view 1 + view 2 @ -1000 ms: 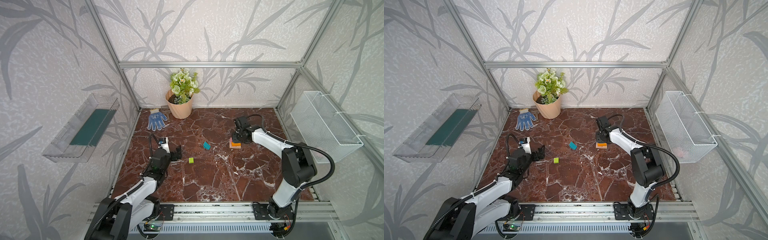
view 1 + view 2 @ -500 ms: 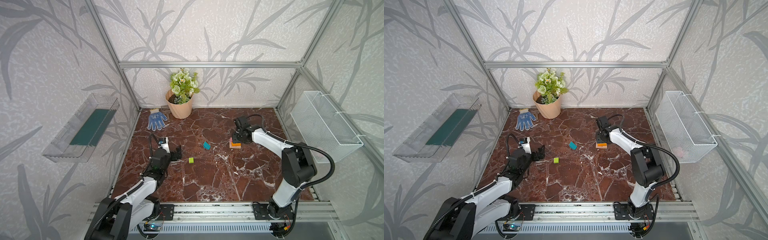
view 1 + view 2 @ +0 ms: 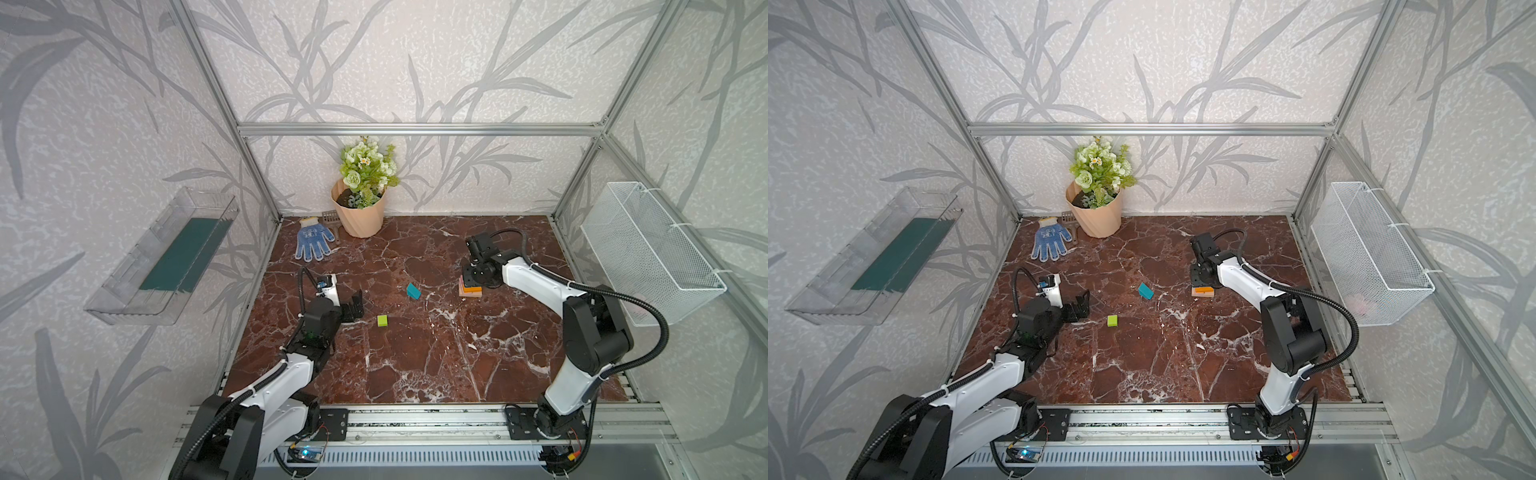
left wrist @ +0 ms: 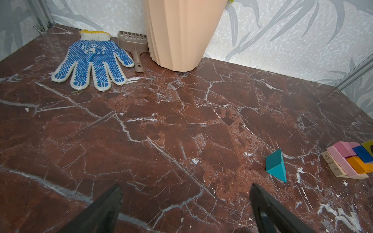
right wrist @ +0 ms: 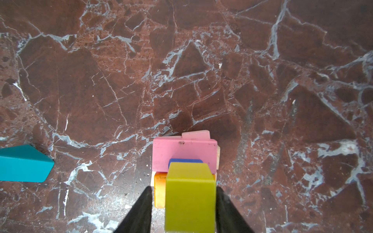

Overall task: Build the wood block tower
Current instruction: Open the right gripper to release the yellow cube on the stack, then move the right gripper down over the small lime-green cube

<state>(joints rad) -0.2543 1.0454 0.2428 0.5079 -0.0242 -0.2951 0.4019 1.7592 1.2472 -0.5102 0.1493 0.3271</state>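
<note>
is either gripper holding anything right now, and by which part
Probably nothing. The right gripper straddles the sides of the yellow block on the tower, but a gap shows on one side. The left gripper is open and empty.

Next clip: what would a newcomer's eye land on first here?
First, the small tower of pink, orange and blue blocks on the right of the marble table, with the right hand straddling a yellow cube atop it. Next, the bright strays mid-table: a teal wedge and a lime cube. At the back stand potted flowers beside a blue glove.
</note>
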